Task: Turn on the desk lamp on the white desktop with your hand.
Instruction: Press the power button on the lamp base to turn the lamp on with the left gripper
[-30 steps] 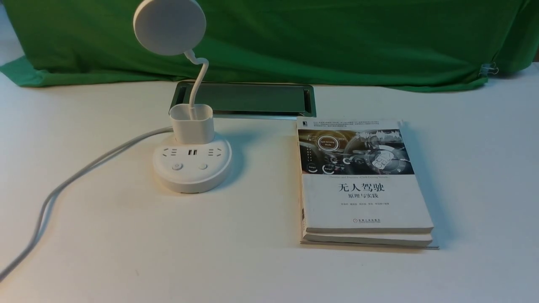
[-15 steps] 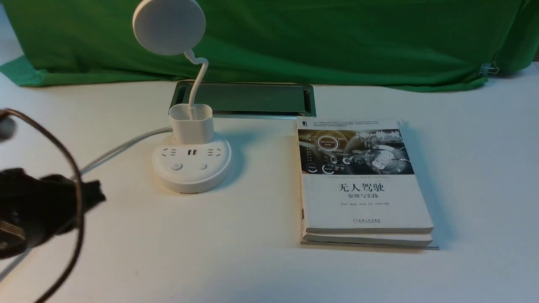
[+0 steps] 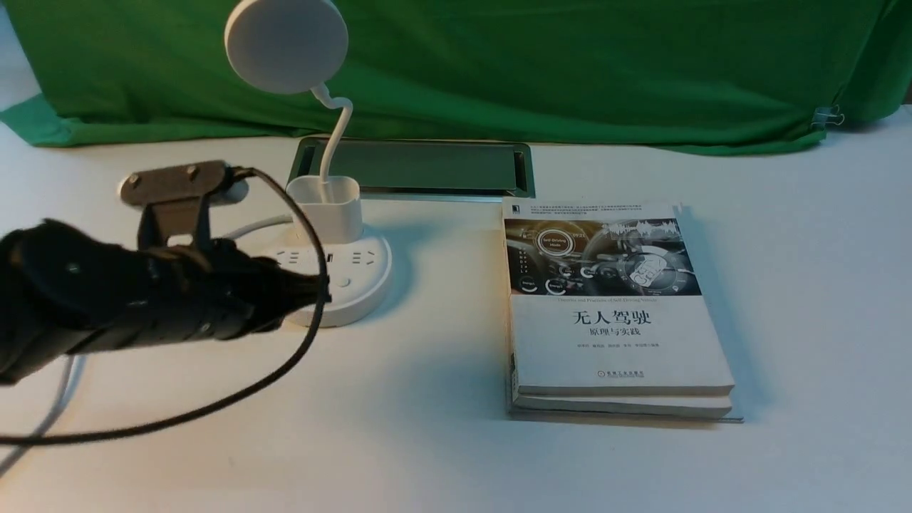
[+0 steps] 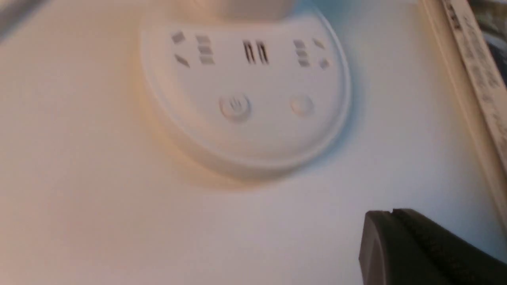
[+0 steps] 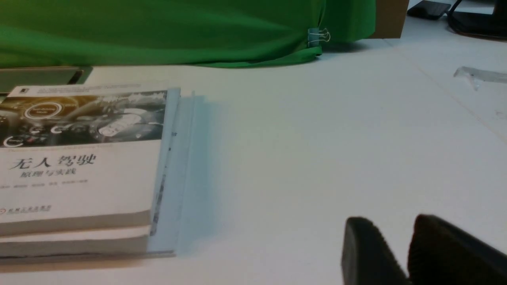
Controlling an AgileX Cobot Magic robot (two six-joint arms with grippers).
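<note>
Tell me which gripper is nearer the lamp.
Left. The left gripper is out over the table, close to the lamp; the right gripper is off to the right, beyond the books.

The lamp looks like smooth white plastic with a soft, satiny finish, on a smooth white worktop that has a faint sheen. The slot has a shiny metallic rim, and the cloth hangs matt and softly creased. The books are paper, their covers smooth, and the left gripper is dark and matt.
</note>
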